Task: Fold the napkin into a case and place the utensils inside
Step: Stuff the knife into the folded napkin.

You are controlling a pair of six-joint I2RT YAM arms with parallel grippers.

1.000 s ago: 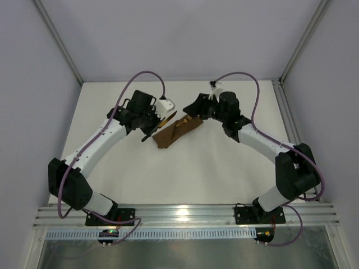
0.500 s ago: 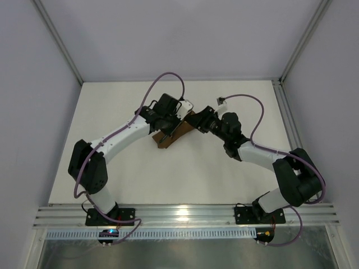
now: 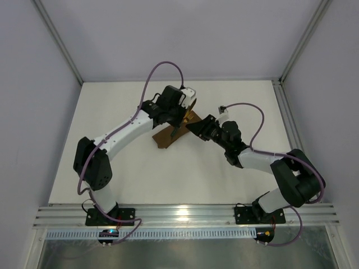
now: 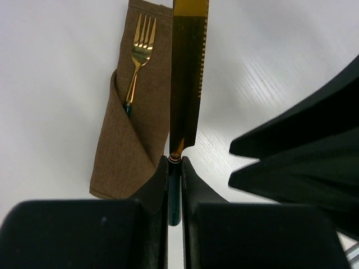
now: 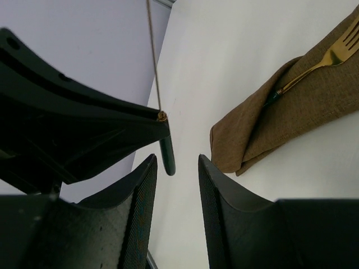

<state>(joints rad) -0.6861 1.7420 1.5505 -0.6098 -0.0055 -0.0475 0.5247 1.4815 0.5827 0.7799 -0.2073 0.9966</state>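
White desk [image 3: 185,174]: I am clamping the knife [image 4: 188,73] in left pincer [image 4: 175,167], newly over the case [image 4: 120,157]; right pincer [image 5: 176,161] part-open, empty.

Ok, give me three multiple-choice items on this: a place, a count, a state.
1. Where is the fork? A) tucked in the case B) lying beside it C) held in the air
2. How many things sit in the case? A) none B) one C) two
3. The left gripper is: A) open B) shut on nothing C) shut on the knife
Answers: 1 A, its handle end sits inside it. 2 B, only the fork. 3 C, it clamps the knife's handle.
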